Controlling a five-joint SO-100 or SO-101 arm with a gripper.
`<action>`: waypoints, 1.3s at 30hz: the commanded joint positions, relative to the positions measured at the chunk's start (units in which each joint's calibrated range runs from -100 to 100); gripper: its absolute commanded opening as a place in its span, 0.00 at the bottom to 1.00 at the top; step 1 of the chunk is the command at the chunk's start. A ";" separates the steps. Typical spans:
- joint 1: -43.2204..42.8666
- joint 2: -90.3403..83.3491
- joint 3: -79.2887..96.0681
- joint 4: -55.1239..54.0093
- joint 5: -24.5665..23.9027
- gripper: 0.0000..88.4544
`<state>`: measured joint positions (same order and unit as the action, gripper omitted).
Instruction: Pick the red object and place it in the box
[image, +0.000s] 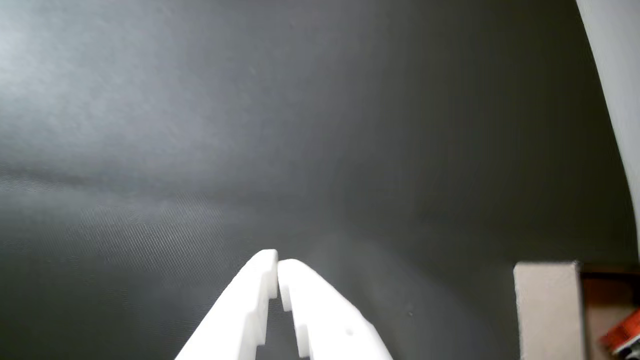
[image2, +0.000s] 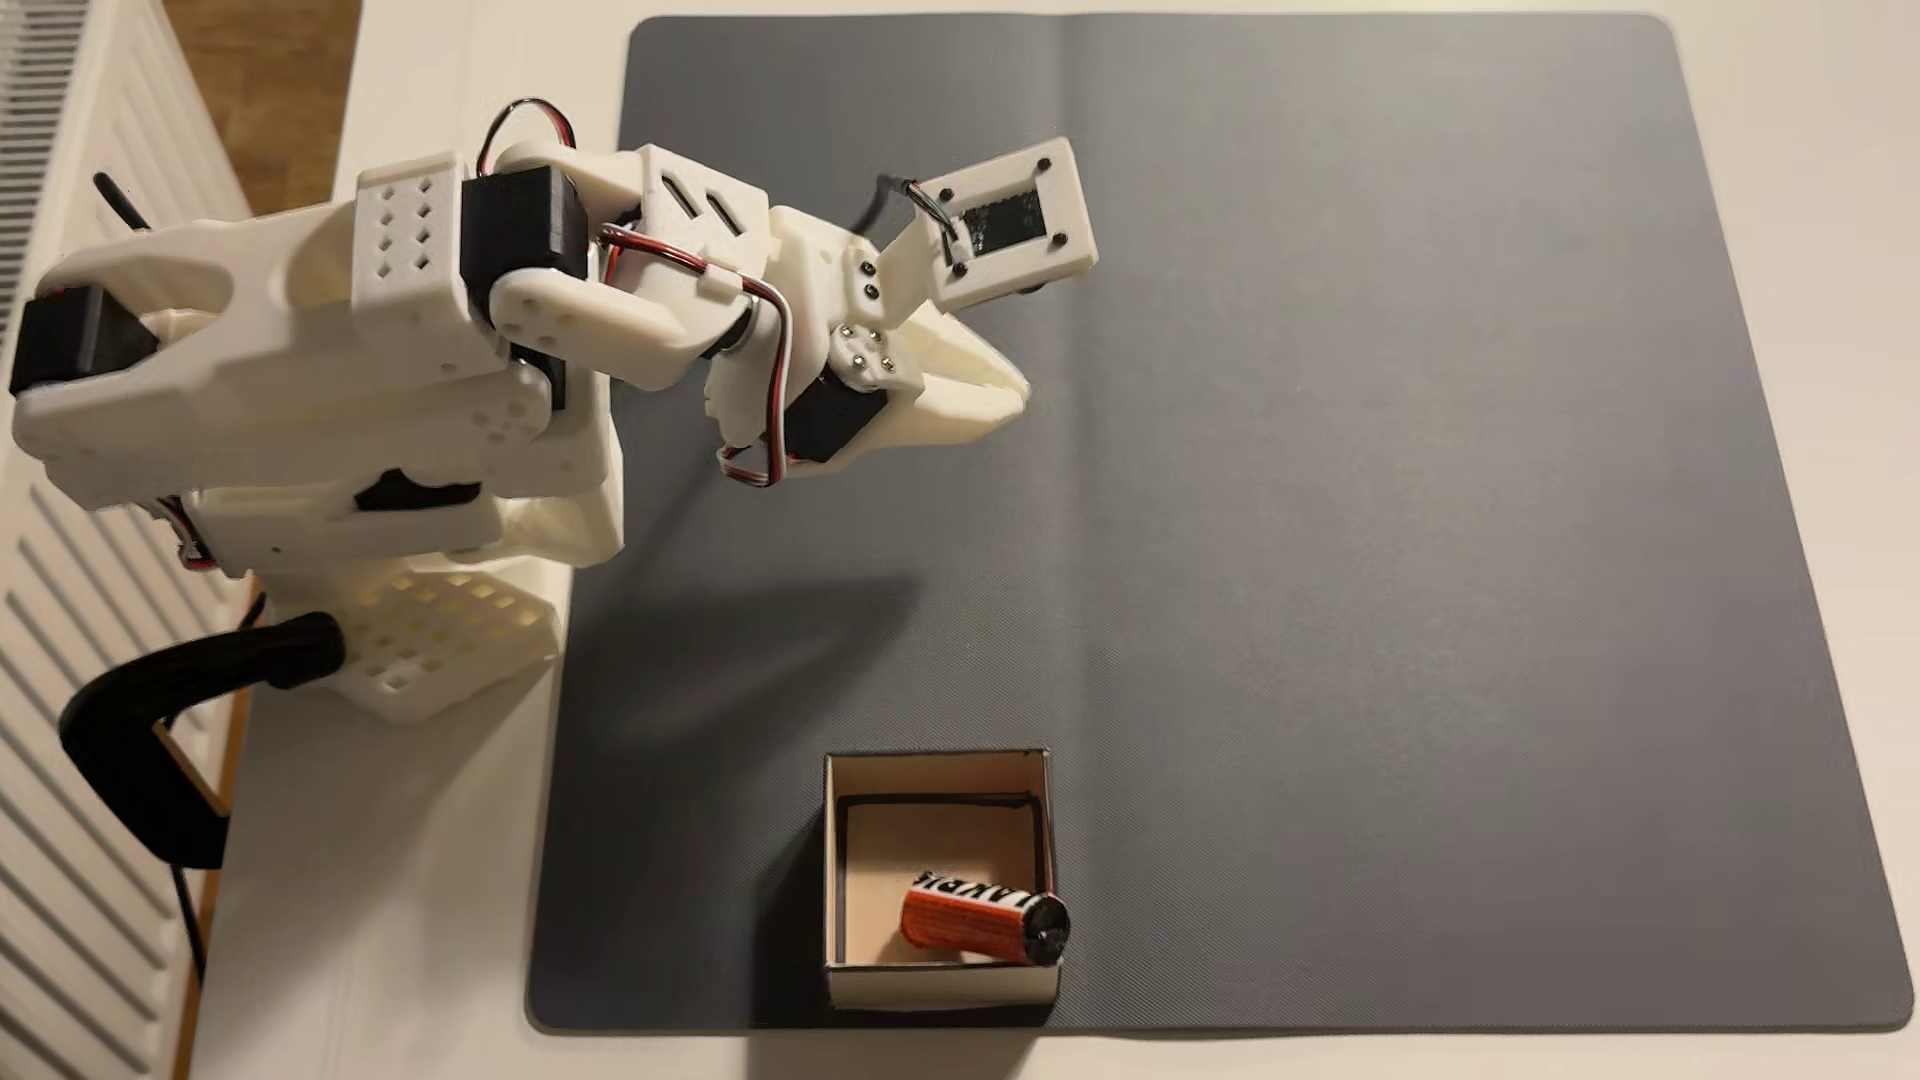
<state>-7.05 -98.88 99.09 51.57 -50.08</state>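
Look at the fixed view and you find the red object (image2: 982, 922) lying inside the box (image2: 940, 981), in its lower right corner, with its black end leaning against the right wall near the rim. Its white band with black letters faces up toward the top of the frame. The box sits at the lower middle of the frame, on the grey mat (image2: 1403, 519), close to the mat's lower edge.

Your gripper (image2: 1023, 393) hangs over the mat in the upper middle of that view, well apart from the box, and nothing is between its fingers. In the wrist view the gripper (image: 278, 262) comes in from the bottom edge, its two white fingers brought together with the tips touching or very nearly so, over bare grey mat (image: 200, 150).

At the lower right of the wrist view you see a beige wall of the box (image: 547, 310) and, just inside it at the frame's corner, a sliver of the red object (image: 625, 334).

The mat lies on a pale bench (image2: 395, 883), and the white arm (image2: 343, 343) stands at the left of the fixed view.
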 joint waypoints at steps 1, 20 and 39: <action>0.37 -0.19 0.82 5.52 0.07 0.01; 0.30 -0.19 0.82 24.48 0.54 0.01; 0.30 -0.19 0.82 24.48 0.54 0.01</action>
<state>-6.76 -99.74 99.09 75.13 -49.43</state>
